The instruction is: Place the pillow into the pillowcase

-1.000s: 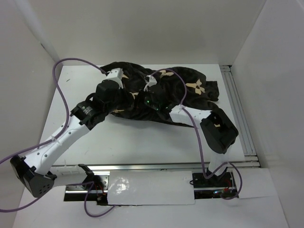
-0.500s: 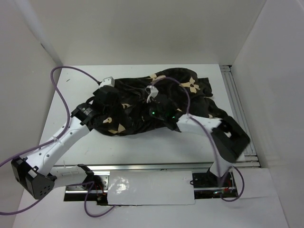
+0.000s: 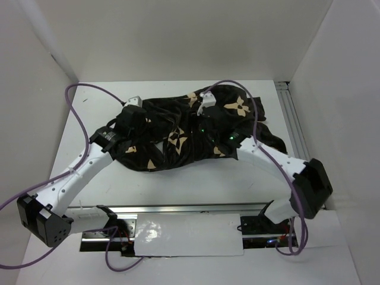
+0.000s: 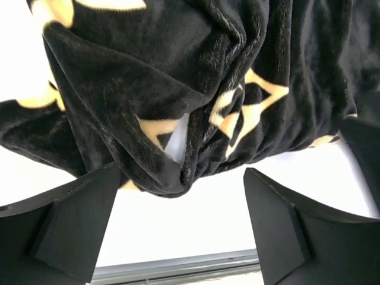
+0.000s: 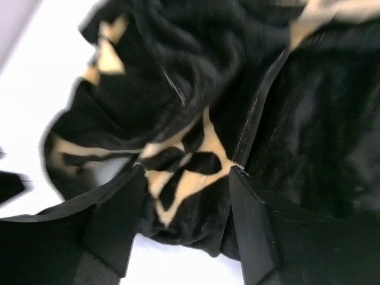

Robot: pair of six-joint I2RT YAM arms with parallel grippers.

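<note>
- Snags are the main risk: the pillowcase [image 3: 190, 133] lies bunched in deep folds on the middle of the desk [image 3: 178, 184], under both arms. A pinch could catch two layers at once and shut the mouth instead of spreading it.
- Slipping is the other worry. The plush pile looks thick and soft, so I judge a shallow hold could drag out under pull.
- Left gripper [image 4: 181, 172]: released, spread wide either side of a hanging bulge of cloth.
- Right gripper [image 5: 187, 178]: a fat fold bearing a tan flower fills its gap, but the view is blurred and I cannot tell whether it is grasping.
- Pillowcase: dark brown-black, with tan flower and star motifs, heavily crumpled.
- Pillow: not plainly in view. A white sliver [image 4: 177, 139] inside one fold may be it.
</note>
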